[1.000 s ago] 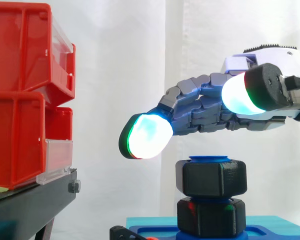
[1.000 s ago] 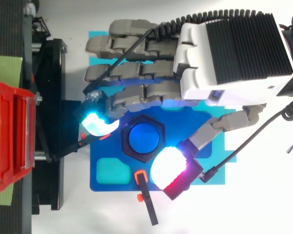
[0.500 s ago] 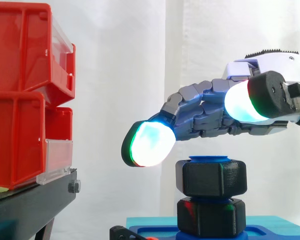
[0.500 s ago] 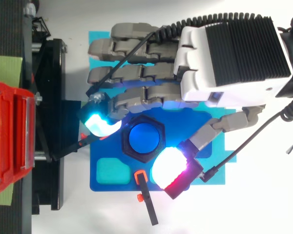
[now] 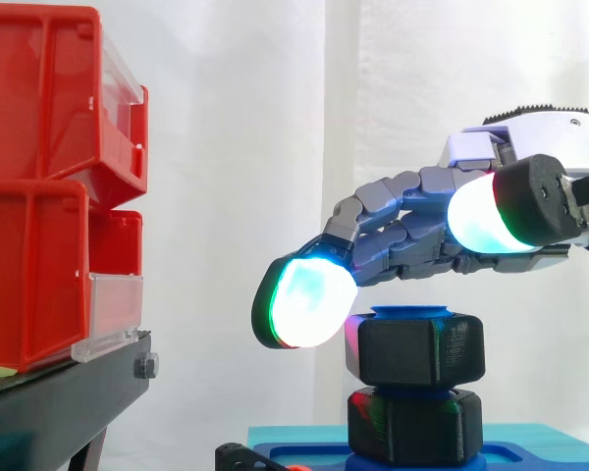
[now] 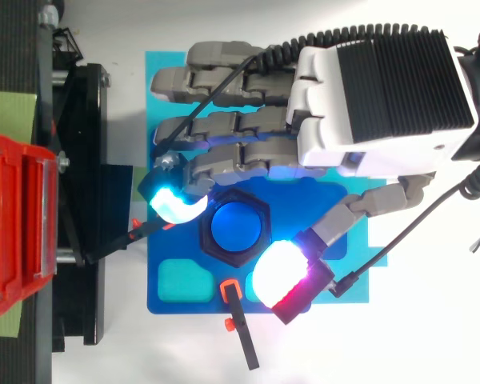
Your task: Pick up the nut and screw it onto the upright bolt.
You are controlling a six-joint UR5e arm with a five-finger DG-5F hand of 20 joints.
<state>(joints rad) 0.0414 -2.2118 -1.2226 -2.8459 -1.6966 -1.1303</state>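
- The hand [image 6: 372, 104] hangs over the nut [image 5: 420, 348]. Its fingers are bent but spread apart, and it holds nothing.
- A moment ago the glowing finger pad [image 5: 304, 304] was higher and farther out. Now it has dropped to the nut's left side and sits just beside it. It may be touching the nut, but I cannot tell for sure.
- The thumb pad [image 5: 481, 214] is up above the nut, on the near side, and is not on it yet.
- I think this means the hand is closing in to grip the nut and turn it. The thumb has to come down before there is a real pinch.
- The nut is already on the upright bolt [image 6: 236, 226], near the top. Only the bolt's round blue tip sticks out above it.
- The nut is black and has six flat sides. It looks like rough plastic with fine lines.
- Under it is a second black six-sided block [image 5: 415, 427], close below the nut.
- The bolt stands on a flat blue base [image 6: 192, 302] with a lighter pocket in it.
- Far to the left are shiny red bins [image 5: 39, 196] with clear fronts, on a black stand [image 5: 69, 402].
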